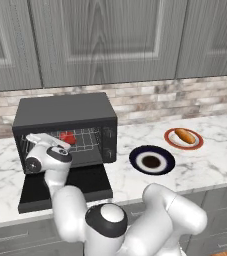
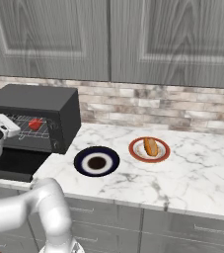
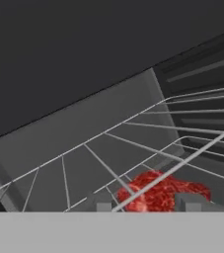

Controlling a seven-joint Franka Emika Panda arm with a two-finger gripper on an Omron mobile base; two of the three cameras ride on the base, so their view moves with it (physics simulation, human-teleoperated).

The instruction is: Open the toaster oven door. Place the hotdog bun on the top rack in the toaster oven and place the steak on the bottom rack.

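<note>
Toaster oven (image 1: 65, 112): stands toward the left end of the marble tabletop (image 1: 215, 150), back against the brick wall, knobs down its right side.
Toaster oven door (image 1: 65, 186): dropped flat, lying out toward the tabletop's front edge.
Pincer (image 3: 145, 205): pushed into the oven mouth from the front; in the hand view its two tips stand either side of the red meat, just beside it (contact cannot be made out), so whether it is clenched on the meat or released I cannot tell.
Steak (image 1: 68, 137): a red chunk inside the oven cavity, near the centre, at the level of the wire shelves; in the hand view a wire crosses in front of it (which shelf carries it is not clear).
Racks (image 1: 87, 137): silver wire grids span the cavity behind and to the right of the meat.
Dark plate (image 1: 152, 160): blue-rimmed, with a dark centre, on the tabletop right of the oven, near the front edge.
Hotdog bun (image 1: 185, 136): orange-tan roll lying on a red-rimmed plate (image 1: 174, 143), right of the dark plate and further back, well apart from the oven.
</note>
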